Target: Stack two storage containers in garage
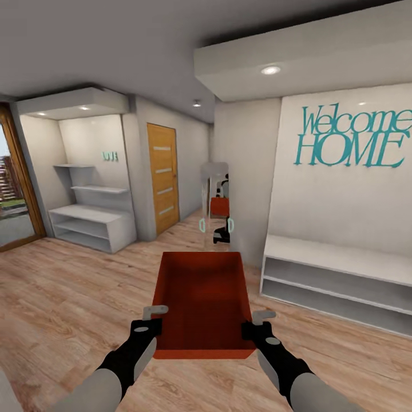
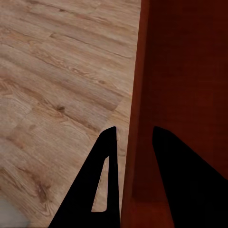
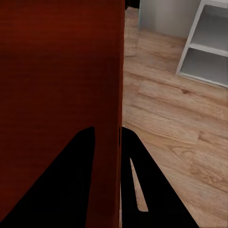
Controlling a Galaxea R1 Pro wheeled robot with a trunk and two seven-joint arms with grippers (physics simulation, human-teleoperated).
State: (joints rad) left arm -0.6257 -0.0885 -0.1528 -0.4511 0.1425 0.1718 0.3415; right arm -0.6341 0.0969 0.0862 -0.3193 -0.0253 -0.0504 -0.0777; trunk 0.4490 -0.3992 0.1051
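Red-orange plastic, carried at chest height: a storage container [image 1: 203,300] rides between the robot's two arms as it rolls through an entry hall w/ light wood-plank flooring [image 1: 68,286]. The left gripper [image 1: 150,316] pinches the bin's left side wall near the corner closest to the robot, the right gripper [image 1: 258,320] does the same on the right wall. Wrist views confirm it: in each, one finger sits inside the bin and one outside, thin wall clamped between them, left [image 2: 135,156] and right [image 3: 107,156]. A two-sided hold likely keeps the lidless bin level and stops it swinging while the base moves. The bin hangs clear of the floor, open side up, nothing visible inside.

Ahead stands a narrow mirror [image 1: 216,200] showing the robot's own reflection w/ a red patch, apparently the same bin. A white wall w/ teal "Welcome HOME" lettering [image 1: 355,137] and a low white shelf unit [image 1: 337,280] lie to the right; a wooden door [image 1: 163,177] and more white shelves [image 1: 91,217] to the left. No grey concrete in sight, so the garage is prob. some way off; transport leg under way, stacking not yet begun.
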